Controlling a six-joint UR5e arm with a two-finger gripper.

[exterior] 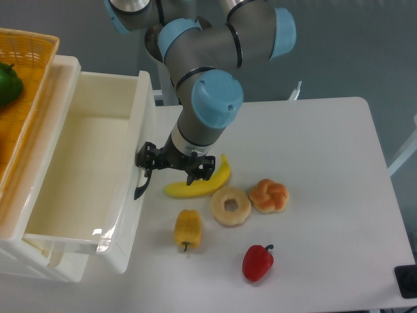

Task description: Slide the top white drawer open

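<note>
A white table (pixel 326 143) stands before a grey-blue wall, the single fixed camera looking down on it. Right of the gripper (pixel 174 164) lie a banana (pixel 199 184), a glazed doughnut (pixel 230 207) and a twisted bun (pixel 268 195); below it, a yellow pepper (pixel 187 229) and a red pepper (pixel 258 262). The top white drawer (pixel 85 176), glossy cream and deep, stands pulled well out to the gripper's left, its inside bare. The gripper sits at the drawer's curved black handle (pixel 143 184); its jaws are open, not clamped on it. Far left, an orange wicker basket (pixel 26 72) holds a green pepper (pixel 8 83).
</note>
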